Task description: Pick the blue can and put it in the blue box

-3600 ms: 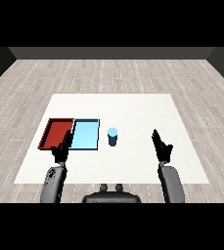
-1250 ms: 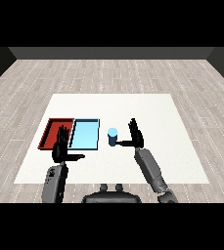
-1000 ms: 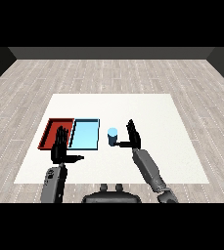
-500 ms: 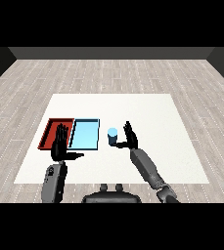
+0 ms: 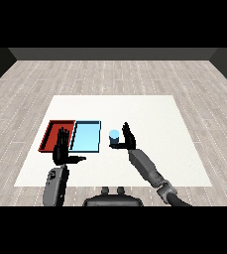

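Observation:
The blue can (image 5: pixel 114 137) stands upright on the white table (image 5: pixel 154 119), just right of the light blue tray (image 5: pixel 85 136). My right hand (image 5: pixel 127 138) is right beside the can on its right, fingers straight and thumb reaching toward it; I cannot tell whether it touches. It holds nothing. My left hand (image 5: pixel 62 148) hovers open over the near edge of the red tray (image 5: pixel 55 134), fingers straight up and thumb out to the right.
The red tray and the light blue tray lie side by side at the table's left, both holding nothing. White table surface stretches to the right of and beyond the can.
My right hand has swung in from the right side of the table and closed the gap to the can, now right beside it. The left hand has turned over the red tray's near edge, its thumb now out to the right.

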{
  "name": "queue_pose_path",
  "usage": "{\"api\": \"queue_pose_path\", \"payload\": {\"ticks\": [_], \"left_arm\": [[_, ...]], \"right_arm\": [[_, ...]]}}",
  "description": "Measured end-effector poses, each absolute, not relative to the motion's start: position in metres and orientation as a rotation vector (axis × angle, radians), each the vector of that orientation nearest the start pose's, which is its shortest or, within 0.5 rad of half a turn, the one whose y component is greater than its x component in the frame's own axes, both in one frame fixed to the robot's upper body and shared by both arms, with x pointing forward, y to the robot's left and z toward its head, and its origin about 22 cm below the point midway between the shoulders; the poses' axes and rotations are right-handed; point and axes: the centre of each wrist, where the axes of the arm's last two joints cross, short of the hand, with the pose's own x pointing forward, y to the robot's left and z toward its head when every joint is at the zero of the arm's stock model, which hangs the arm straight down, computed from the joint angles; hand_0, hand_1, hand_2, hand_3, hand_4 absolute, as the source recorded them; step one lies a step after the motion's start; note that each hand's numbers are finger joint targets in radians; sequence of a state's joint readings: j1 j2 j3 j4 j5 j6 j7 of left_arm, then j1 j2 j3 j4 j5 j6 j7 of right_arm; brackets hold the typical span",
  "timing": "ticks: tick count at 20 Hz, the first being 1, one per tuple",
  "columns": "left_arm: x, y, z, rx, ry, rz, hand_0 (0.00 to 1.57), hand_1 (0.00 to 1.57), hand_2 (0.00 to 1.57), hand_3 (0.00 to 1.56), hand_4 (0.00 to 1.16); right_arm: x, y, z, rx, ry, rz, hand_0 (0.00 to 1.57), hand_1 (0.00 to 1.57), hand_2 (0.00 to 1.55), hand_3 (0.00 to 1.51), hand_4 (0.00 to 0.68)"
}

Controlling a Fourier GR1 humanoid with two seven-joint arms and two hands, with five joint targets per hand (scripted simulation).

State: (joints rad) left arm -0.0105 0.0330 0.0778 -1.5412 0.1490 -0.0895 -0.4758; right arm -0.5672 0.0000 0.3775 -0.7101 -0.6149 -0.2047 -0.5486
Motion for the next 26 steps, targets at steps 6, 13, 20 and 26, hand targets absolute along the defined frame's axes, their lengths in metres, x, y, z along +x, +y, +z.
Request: {"api": "queue_pose_path", "payload": {"ticks": [6,13,20,26], "left_arm": [[0.244,0.255,0.004,-0.090,-2.041,0.107,0.00,0.00,0.00,0.00,0.00],[0.240,0.252,-0.001,-0.079,-2.034,0.111,0.00,0.00,0.00,0.00,0.00],[0.242,0.256,0.006,-0.080,-2.031,0.113,0.00,0.00,0.00,0.00,0.00],[0.240,0.256,0.004,-0.086,-2.038,0.115,0.00,0.00,0.00,0.00,0.00]], "right_arm": [[0.331,-0.109,-0.061,0.302,-1.619,-0.090,0.00,0.00,0.00,0.00,0.000],[0.334,-0.105,-0.065,0.325,-1.607,-0.086,0.00,0.00,0.00,0.00,0.000],[0.343,-0.099,-0.061,0.322,-1.600,-0.064,0.00,0.00,0.00,0.00,0.000],[0.343,-0.093,-0.059,0.351,-1.597,-0.060,0.00,0.00,0.00,0.00,0.000]]}}
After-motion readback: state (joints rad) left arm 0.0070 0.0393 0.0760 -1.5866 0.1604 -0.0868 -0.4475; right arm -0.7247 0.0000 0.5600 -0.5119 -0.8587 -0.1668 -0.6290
